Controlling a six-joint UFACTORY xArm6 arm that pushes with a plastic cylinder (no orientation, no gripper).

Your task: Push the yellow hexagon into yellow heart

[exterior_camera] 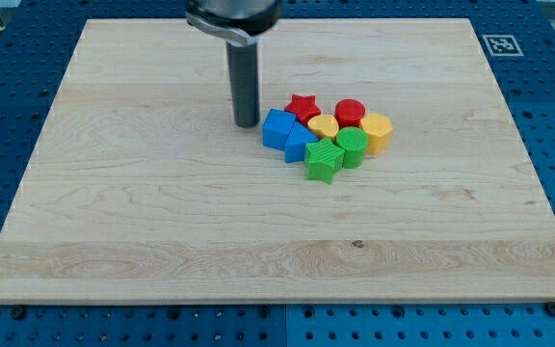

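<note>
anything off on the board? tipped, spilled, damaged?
Nothing stands out. All blocks lie flat in one tight cluster right of centre; the yellow hexagon sits at its right edge, the yellow heart mid-cluster. My tip rests just left of the blue blocks.

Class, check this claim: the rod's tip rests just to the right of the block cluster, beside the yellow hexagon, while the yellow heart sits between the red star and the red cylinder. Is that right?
One error. The camera view shows my tip at the cluster's left, beside the blue blocks, far from the yellow hexagon on the right edge. The yellow heart does sit between the red star and red cylinder.
</note>
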